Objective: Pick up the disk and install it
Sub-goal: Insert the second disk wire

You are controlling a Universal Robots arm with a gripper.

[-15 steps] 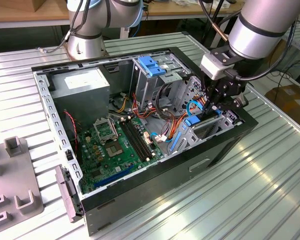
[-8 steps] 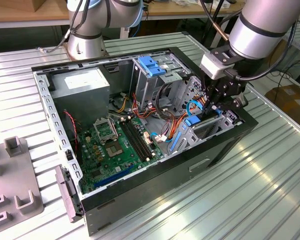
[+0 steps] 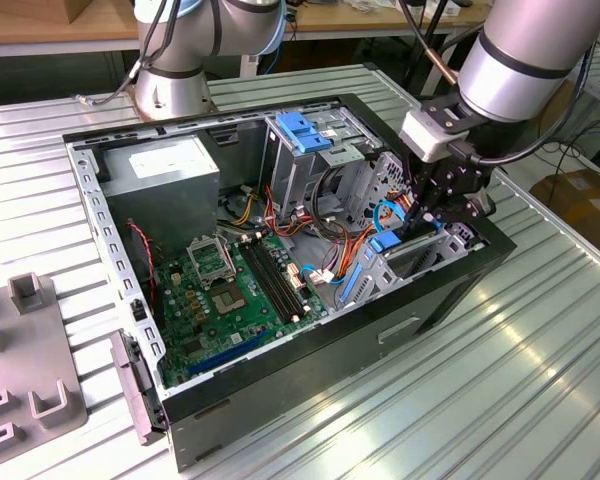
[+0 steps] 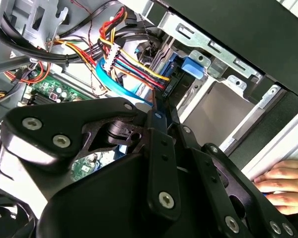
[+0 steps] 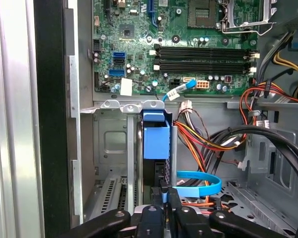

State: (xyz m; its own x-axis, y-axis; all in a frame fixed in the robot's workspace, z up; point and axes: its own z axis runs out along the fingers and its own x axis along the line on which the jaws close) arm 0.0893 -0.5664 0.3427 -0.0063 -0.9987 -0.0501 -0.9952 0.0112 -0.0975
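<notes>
Matt black metal is seen on the gripper (image 5: 165, 210) linkage, low in the first wrist view. Bright blue smooth plastic frames the disk (image 5: 156, 139) at centre. A glossy green motherboard (image 5: 179, 44) lies above. Ribbed, shiny metal forms the table (image 3: 500, 380), lower right of the exterior view.

lab/workshop | slatted metal table (image 3: 540, 390) | open computer case (image 3: 310, 380) | wooden benches (image 3: 40, 25)
</notes>
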